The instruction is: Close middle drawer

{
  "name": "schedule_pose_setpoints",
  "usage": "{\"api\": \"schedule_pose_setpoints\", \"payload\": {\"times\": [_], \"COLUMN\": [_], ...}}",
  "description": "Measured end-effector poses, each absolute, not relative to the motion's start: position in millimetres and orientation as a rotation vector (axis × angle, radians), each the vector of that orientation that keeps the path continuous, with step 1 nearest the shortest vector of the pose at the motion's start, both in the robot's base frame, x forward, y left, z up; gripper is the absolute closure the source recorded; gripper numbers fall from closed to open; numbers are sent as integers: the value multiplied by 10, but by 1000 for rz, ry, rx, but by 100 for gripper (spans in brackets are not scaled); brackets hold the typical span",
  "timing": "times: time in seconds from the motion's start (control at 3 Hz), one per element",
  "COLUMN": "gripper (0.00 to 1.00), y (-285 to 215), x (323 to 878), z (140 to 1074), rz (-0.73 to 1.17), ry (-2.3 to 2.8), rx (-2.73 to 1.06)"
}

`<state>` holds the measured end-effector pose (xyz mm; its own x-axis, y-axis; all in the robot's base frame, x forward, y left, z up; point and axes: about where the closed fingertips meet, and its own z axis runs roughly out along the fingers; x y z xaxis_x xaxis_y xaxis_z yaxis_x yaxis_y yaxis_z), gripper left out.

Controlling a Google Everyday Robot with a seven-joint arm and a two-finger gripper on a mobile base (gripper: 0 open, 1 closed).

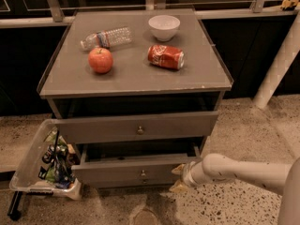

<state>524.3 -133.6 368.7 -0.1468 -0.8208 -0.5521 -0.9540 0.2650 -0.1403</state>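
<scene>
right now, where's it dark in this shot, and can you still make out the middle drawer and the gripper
Camera view: light comes from above, so the cabinet top is evenly lit, with soft shadows under the apple and the can. The recesses above both drawer fronts are nearly black. The middle drawer is dim, though its knob shows. The gripper, at its right end, is well lit, fingers apart.

Indoor commercial-building floor, staged as a snack station.
Speckled terrazzo floor (243, 125), glass-panelled metal railing (51, 1) along the top, white round pillar (280, 60) upper right, clear plastic bin of snack packets (33, 149) lower left; gripper (179, 178), fingers apart, lower centre at the grey wooden cabinet (136, 78).
</scene>
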Motion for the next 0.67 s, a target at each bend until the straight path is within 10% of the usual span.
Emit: {"api": "schedule_pose_setpoints", "payload": {"times": [0.67], "gripper": [0], "y": [-1335], "x": [5242], "z": [3686], "rz": [330], "ry": [2012], "rx": [-1598]}}
